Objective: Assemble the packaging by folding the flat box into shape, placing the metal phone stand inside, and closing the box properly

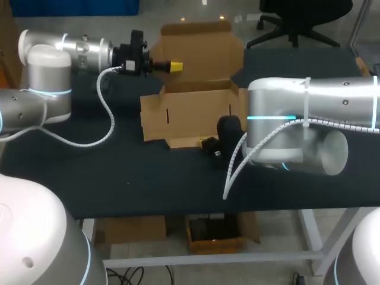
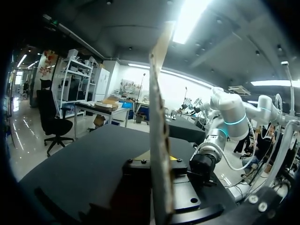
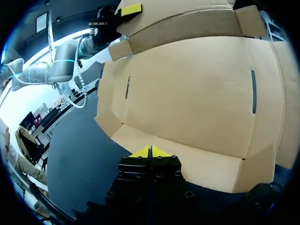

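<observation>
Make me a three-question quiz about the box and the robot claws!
1. Where is the left claw?
A. At the box's back flap
B. At its front flap
C. Inside it

2. What colour are the claw tips?
A. Red
B. Yellow
C. Green

3. How is the box?
A. Closed up
B. Open, flaps spread
C. Torn in two

Answers:
1 A: the head view shows it gripping the back flap's edge.
2 B: yellow shows in every view.
3 B: the flaps lie spread out and the back flap stands up.
</observation>
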